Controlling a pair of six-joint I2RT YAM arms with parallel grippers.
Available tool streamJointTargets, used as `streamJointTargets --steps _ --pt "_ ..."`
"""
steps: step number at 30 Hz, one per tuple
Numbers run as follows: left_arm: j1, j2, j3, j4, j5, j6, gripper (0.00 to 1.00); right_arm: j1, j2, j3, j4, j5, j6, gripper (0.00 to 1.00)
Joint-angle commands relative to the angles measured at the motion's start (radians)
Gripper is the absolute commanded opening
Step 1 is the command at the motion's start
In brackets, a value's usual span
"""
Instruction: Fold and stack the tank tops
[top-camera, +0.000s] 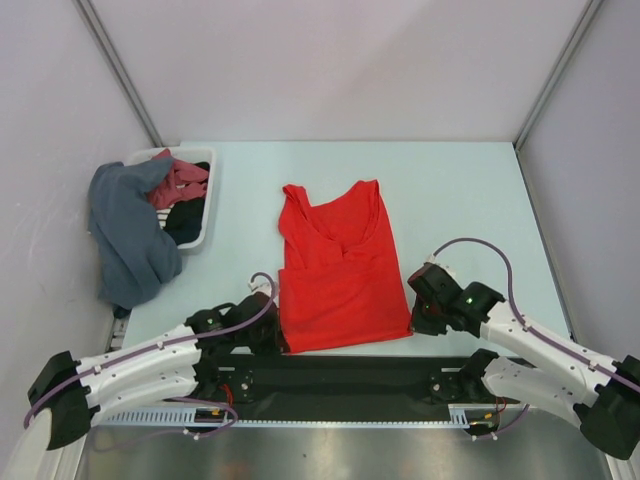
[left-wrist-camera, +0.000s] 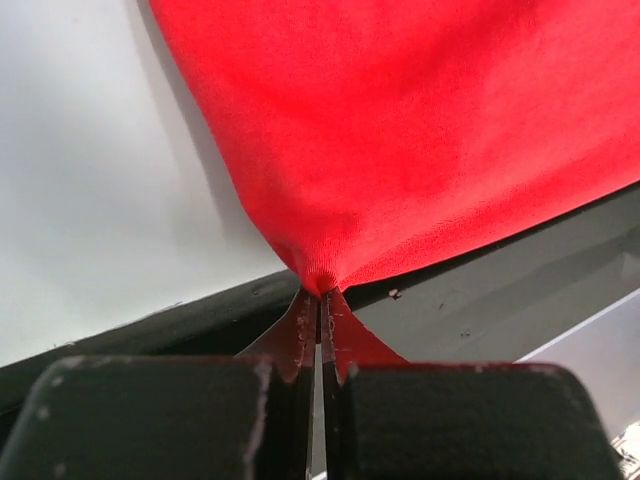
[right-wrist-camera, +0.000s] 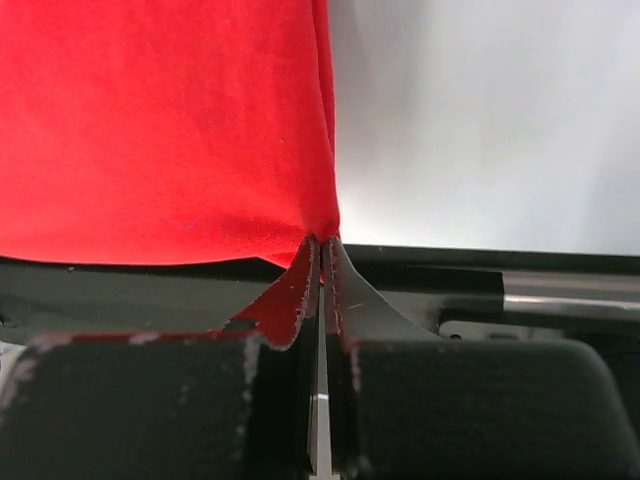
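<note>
Though flat, red top in pincers

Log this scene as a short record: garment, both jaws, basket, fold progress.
garment: red tank top, spread flat on the table, straps away from the arms
left jaws: shut on its near left hem corner
right jaws: shut on its near right hem corner
basket: white basket, far left, holding clothes; grey garment draped over its edge
fold: not yet begun
</note>
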Motion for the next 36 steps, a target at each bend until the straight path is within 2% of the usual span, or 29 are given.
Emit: streamJointTargets --steps 1,6,14,24,36 --pt "-0.010 -0.003 0.070 -0.039 -0.020 -0.032 0.00 0.005 -0.015 0.067 -0.071 0.077 0.019 0.00" --pt "0.013 0.029 0.271 -0.172 -0.130 0.029 0.00 -0.064 0.060 0.239 -0.085 0.113 -0.113 0.01" --pt "0.240 0.135 0.518 -0.198 -0.106 0.218 0.00 -0.259 0.296 0.538 -0.001 0.016 -0.306 0.00" --pt "0.467 0.381 0.711 -0.088 0.006 0.322 0.00 -0.397 0.640 0.902 0.021 -0.090 -0.431 0.00" --pt "0.691 0.731 0.911 0.038 0.110 0.348 0.00 -0.486 1.004 1.265 0.019 -0.228 -0.437 0.00"
